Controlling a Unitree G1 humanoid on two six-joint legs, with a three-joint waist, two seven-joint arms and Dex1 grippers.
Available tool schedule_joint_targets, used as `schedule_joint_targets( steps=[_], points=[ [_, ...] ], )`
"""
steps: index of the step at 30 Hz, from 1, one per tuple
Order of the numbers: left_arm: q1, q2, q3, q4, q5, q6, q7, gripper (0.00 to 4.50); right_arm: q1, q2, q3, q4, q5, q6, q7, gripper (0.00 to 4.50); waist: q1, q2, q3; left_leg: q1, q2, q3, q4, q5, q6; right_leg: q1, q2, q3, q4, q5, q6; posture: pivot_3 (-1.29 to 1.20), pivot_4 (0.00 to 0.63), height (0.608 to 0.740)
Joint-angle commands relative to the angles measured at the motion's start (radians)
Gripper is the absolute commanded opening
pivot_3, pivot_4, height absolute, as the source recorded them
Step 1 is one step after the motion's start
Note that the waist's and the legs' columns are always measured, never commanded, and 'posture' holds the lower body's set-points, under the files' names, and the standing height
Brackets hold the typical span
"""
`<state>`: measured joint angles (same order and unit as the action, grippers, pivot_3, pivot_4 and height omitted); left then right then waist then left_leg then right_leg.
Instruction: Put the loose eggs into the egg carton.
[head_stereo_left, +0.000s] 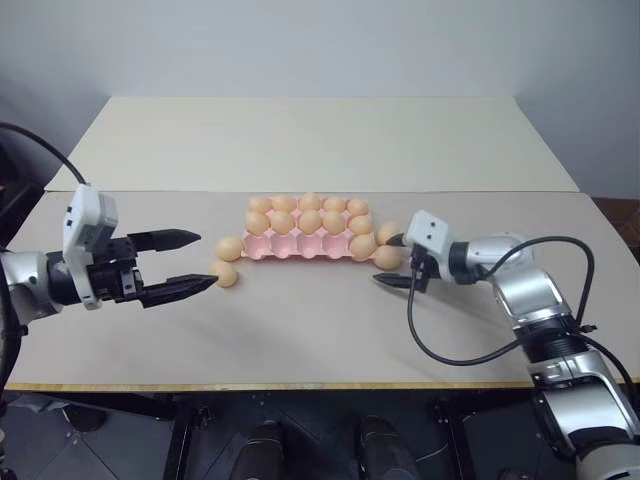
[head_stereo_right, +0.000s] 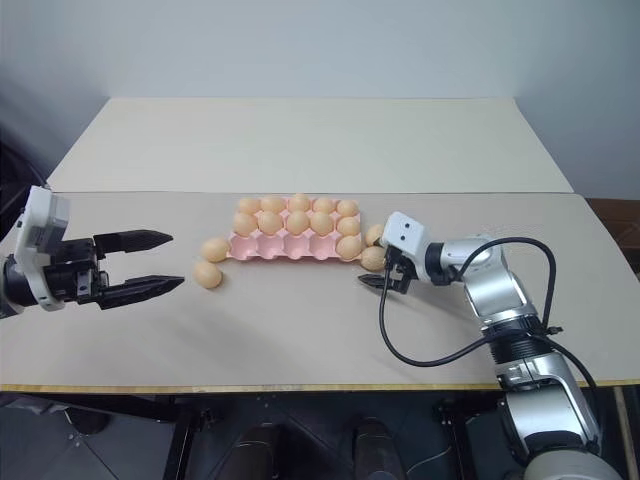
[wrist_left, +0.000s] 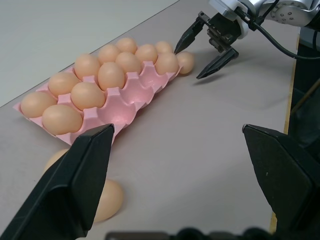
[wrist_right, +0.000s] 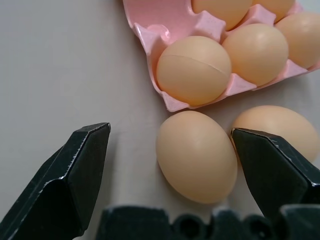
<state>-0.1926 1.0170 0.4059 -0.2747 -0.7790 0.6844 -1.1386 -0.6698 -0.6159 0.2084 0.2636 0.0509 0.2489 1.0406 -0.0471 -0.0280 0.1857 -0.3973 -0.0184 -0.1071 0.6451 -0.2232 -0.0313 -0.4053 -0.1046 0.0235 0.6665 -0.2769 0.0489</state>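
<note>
The pink egg carton (head_stereo_left: 305, 246) lies mid-table, its two far rows filled and most cups of the near row bare. Two loose eggs (head_stereo_left: 226, 262) rest on the table at its nine o'clock end, two more (head_stereo_left: 387, 246) at its three o'clock end. The right gripper (head_stereo_left: 392, 262) stands spread wide beside that second pair, gripping nothing. The left gripper (head_stereo_left: 195, 262), also spread and empty, hovers near the first pair.
</note>
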Motion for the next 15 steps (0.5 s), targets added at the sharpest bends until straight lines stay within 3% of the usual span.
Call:
schedule_joint_targets(
  steps=[1, 3, 6, 11, 15],
  points=[
    [0.005, 0.005, 0.039, -0.029, -0.003, -0.025, 0.002, 4.49, -0.002, -0.013, -0.011, -0.034, -0.001, -0.024, 0.011, 4.5, 0.0, 0.0, 0.0, 0.0, 0.0, 0.0, 0.0, 0.0, 0.0, 0.0, 0.0, 0.0, 0.0, 0.0, 0.0, 0.0, 0.15, 0.74],
    [0.008, 0.006, 0.041, -0.031, -0.003, -0.027, 0.002, 4.49, 0.004, -0.015, -0.012, -0.041, 0.001, -0.022, 0.013, 4.5, 0.0, 0.0, 0.0, 0.0, 0.0, 0.0, 0.0, 0.0, 0.0, 0.0, 0.0, 0.0, 0.0, 0.0, 0.0, 0.0, 0.15, 0.74],
    [0.01, 0.006, 0.043, -0.032, -0.003, -0.028, 0.004, 4.5, 0.014, -0.016, -0.011, -0.043, -0.003, -0.025, 0.01, 3.93, 0.0, 0.0, 0.0, 0.0, 0.0, 0.0, 0.0, 0.0, 0.0, 0.0, 0.0, 0.0, 0.0, 0.0, 0.0, 0.0, 0.15, 0.74],
    [0.008, 0.008, 0.042, -0.034, -0.003, -0.028, 0.004, 4.5, 0.039, -0.026, -0.02, -0.074, 0.005, -0.016, 0.014, 2.17, 0.0, 0.0, 0.0, 0.0, 0.0, 0.0, 0.0, 0.0, 0.0, 0.0, 0.0, 0.0, 0.0, 0.0, 0.0, 0.0, 0.15, 0.74],
    [0.007, 0.009, 0.045, -0.037, -0.006, -0.026, 0.007, 4.5, 0.064, -0.066, -0.043, -0.167, 0.032, 0.011, 0.04, 1.98, 0.002, 0.0, 0.0, 0.0, 0.0, 0.0, 0.0, 0.0, 0.0, 0.0, 0.0, 0.0, 0.0, 0.0, 0.0, 0.0, 0.15, 0.74]
  ],
)
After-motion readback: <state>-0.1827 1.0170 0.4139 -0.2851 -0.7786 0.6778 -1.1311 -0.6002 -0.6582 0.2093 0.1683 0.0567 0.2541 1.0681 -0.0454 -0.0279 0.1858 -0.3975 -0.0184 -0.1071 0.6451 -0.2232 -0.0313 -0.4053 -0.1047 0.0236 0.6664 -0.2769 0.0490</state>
